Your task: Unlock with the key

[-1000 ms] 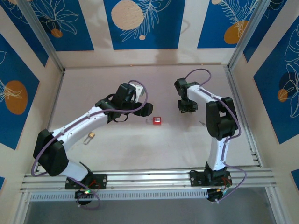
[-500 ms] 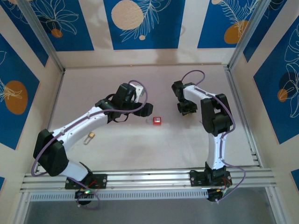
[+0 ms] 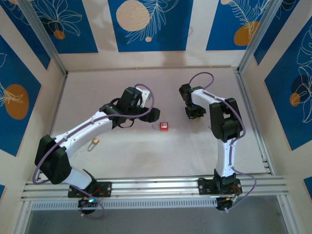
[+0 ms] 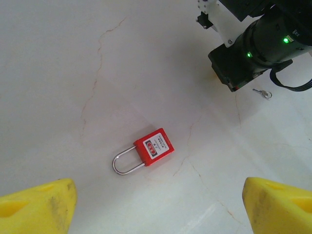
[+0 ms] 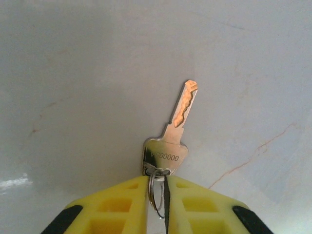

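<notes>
The padlock point(image 3: 164, 126) is being carried by the tabletop point(image 3: 146, 156). Right of it, a key point(image 5: 178, 131) is being held between the right fingers point(image 5: 131, 185).

this is a robotics lab, a closed test cell built round a table. two white-and-black robot arms, the left arm point(image 3: 83, 129) and the right arm point(image 3: 225, 124), are bolted to an aluminium rail point(image 3: 156, 185) at the near edge of the pale, faintly veined table point(image 3: 87, 92). slotted aluminium posts point(image 3: 43, 41) frame the booth, and its walls are printed panels point(image 3: 146, 24) of blue with white leaves and orange discs. purple cables point(image 3: 34, 171) loop along the arms, and a green status light point(image 3: 89, 201) glows at the left base.
</notes>
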